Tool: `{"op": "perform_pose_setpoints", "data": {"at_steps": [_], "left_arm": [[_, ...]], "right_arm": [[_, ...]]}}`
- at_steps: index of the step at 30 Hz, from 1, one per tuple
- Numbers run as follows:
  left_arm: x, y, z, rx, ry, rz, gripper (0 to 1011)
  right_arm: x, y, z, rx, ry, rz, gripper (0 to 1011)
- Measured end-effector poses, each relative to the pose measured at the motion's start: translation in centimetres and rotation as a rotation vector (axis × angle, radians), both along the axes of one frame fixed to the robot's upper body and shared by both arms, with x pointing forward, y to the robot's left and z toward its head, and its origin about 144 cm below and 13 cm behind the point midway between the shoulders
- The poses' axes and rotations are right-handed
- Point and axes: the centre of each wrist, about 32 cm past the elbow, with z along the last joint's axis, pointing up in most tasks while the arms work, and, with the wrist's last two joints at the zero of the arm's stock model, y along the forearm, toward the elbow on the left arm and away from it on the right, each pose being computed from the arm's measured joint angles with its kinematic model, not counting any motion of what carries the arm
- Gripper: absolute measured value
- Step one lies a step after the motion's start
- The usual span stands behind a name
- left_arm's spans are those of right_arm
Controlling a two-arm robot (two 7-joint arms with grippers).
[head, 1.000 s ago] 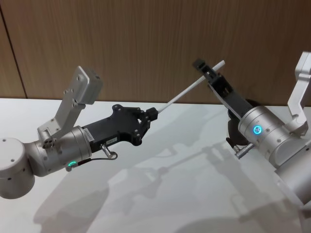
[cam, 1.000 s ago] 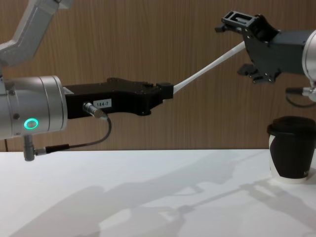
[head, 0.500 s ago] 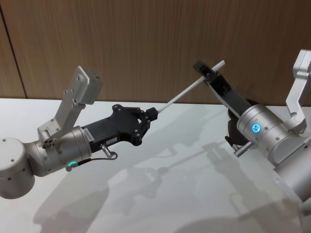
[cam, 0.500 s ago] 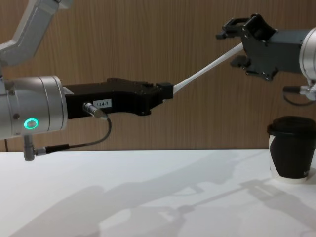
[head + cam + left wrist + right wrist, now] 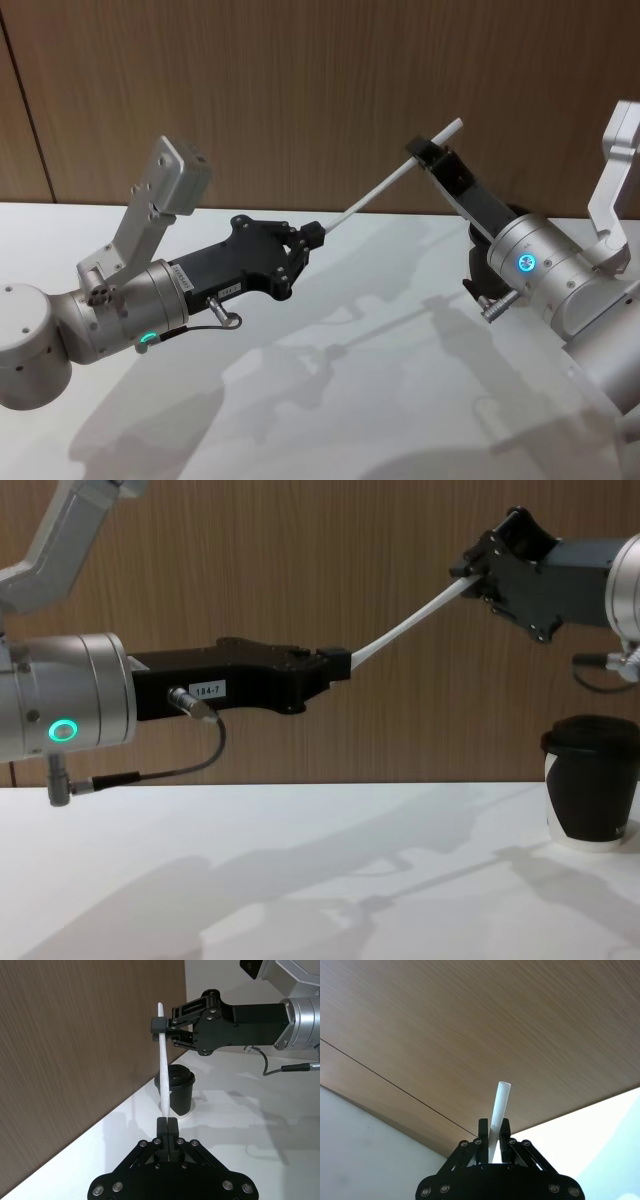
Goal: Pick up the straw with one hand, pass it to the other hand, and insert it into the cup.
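The table [image 5: 300, 880] in front of me is plain white and matt, with the grey shadows of my two arms lying across it. Behind it stands a wall [image 5: 300, 80] of brown wood panelling, with one thin dark seam running down its left side in the head view.

The cup [image 5: 590, 780] stands upright on the table, far to my right and close to the wall. It is black with a white bottom rim and a white patch on its side. Its black lid [image 5: 175, 1076] is on, so I cannot tell what is inside.

The straw [image 5: 405, 630] is in the air, well above the table and apart from the cup. It slopes up from left to right and is held at both ends.

My left gripper [image 5: 340, 662] reaches in level from the left at mid height. Its fingers are pressed together on the straw's lower end, and the left wrist view shows the straw rising straight out from between the tips.

My right gripper [image 5: 470, 570] comes in from the right, higher up and above the cup. Its fingers pinch the straw near its upper end. In the right wrist view a short white stub sticks out past the tips.
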Motion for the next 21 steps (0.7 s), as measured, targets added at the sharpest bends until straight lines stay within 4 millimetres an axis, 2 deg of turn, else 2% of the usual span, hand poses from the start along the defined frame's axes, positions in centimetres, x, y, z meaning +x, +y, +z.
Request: {"op": "perform_pose_setpoints", "data": {"at_steps": [2, 8, 21], "left_arm": [[0.0, 0.0, 0.0, 0.0, 0.0, 0.0, 7], [0.0, 0.0, 0.0, 0.0, 0.0, 0.0, 8], [0.0, 0.0, 0.0, 0.0, 0.0, 0.0, 8]], "right_arm": [[0.01, 0.01, 0.01, 0.0, -0.001, 0.0, 100], [0.02, 0.01, 0.0, -0.001, 0.0, 0.001, 49], [0.04, -0.01, 0.01, -0.001, 0.0, 0.001, 5]]}}
